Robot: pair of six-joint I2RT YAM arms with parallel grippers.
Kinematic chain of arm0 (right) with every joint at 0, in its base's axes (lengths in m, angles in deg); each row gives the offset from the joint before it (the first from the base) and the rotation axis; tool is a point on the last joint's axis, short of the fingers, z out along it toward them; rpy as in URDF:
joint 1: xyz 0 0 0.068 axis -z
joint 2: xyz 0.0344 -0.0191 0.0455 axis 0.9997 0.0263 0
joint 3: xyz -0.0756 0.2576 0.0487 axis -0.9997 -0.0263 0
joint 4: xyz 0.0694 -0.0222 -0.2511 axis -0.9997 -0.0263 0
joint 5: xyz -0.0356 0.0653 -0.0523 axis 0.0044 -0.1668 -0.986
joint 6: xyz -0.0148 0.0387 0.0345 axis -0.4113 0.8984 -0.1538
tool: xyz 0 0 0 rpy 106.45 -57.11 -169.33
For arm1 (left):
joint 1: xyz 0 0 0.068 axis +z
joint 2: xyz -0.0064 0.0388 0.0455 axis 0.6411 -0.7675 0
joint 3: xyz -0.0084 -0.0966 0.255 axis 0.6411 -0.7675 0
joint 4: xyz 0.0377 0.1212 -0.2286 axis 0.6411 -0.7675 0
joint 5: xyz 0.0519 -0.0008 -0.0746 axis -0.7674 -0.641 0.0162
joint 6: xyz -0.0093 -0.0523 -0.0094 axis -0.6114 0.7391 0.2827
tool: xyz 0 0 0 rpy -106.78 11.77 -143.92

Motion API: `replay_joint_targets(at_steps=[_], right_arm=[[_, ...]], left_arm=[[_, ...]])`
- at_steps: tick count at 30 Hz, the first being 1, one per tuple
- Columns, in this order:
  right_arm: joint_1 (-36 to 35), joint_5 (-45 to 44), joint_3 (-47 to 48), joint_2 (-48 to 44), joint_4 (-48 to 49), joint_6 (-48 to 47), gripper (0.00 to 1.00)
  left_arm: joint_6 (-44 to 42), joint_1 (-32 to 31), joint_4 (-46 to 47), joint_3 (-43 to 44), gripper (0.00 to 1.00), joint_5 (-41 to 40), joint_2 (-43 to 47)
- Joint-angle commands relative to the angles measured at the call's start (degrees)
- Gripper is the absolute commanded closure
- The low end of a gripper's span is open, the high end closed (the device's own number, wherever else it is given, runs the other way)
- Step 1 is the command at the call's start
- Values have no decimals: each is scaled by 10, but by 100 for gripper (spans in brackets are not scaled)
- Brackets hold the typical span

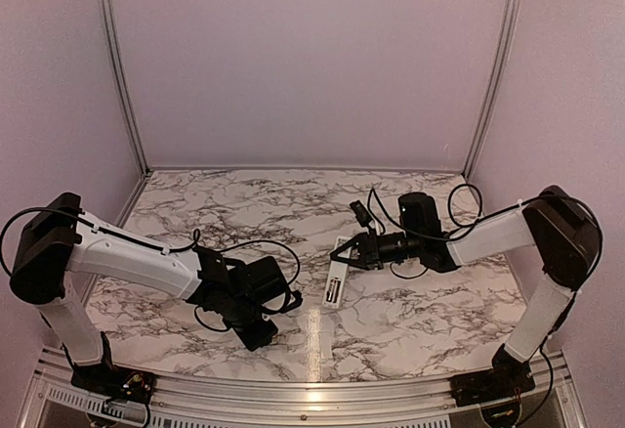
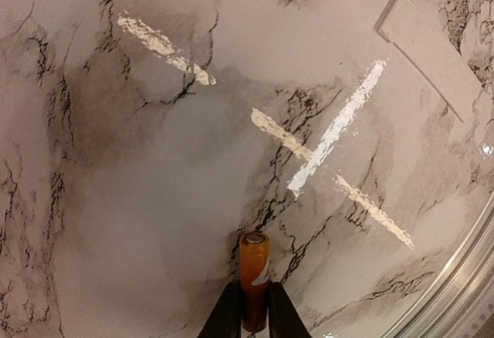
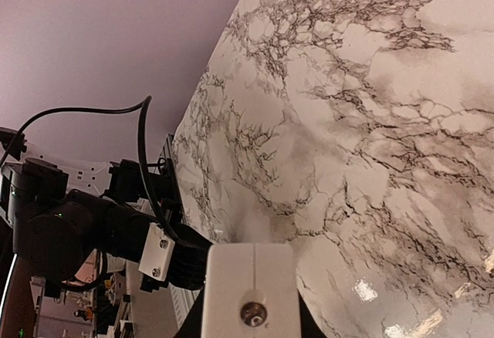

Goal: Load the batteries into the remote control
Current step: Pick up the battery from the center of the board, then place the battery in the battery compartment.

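The L gripper (image 2: 254, 301) was nearly shut. Its 2 dark fingers (image 2: 228, 313) pressed on both sides of 1 battery (image 2: 254, 265). The battery was orange w/ a pale round end. That end stuck out past the fingertips and pointed away from the cam. The marble table (image 2: 116, 199) was under it. I couldn't tell if the battery touched the table or hung just over it.

A flat white slab (image 2: 428, 49) lay on the table at the top R of the L wrist view, well apart from the battery. I couldn't tell if it was part of the remote. The shiny metal edge (image 2: 455, 276) of the table ran along the bottom R corner.

From the top cam, the R gripper (image 1: 350, 249) was near the middle of the table, a bit to the R side. It pointed to the L. The remote control (image 1: 334, 281) was a thin white bar. Its far end was at the R gripper's tips. Its near end was white w/ a dark slot in it and pointed at the front of the table.

In the R wrist view, a white end of the remote control sat btwn the R fingers, w/ a small round dot on it. So the R gripper was closed on the remote control. The L arm (image 3: 69, 230) showed on the L of that view.
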Motion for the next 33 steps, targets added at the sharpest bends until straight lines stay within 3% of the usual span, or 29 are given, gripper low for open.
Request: replay_joint_targets(at_steps=[1, 5, 12, 21, 33], right_arm=[[6, -10, 0, 9, 39, 23, 100], [5, -20, -12, 13, 88, 57, 100], [-18, -44, -38, 25, 189, 133, 100], [-52, -77, -49, 30, 236, 169, 100], [-69, -82, -44, 48, 261, 191, 100]], left_arm=[[15, -4, -13, 8, 93, -1, -9], [44, -1, 7, 7, 100, 20, 37], [117, 15, 56, 51, 100, 61, 100], [200, 41, 98, 91, 100, 91, 74], [189, 48, 86, 112, 100, 80, 50]])
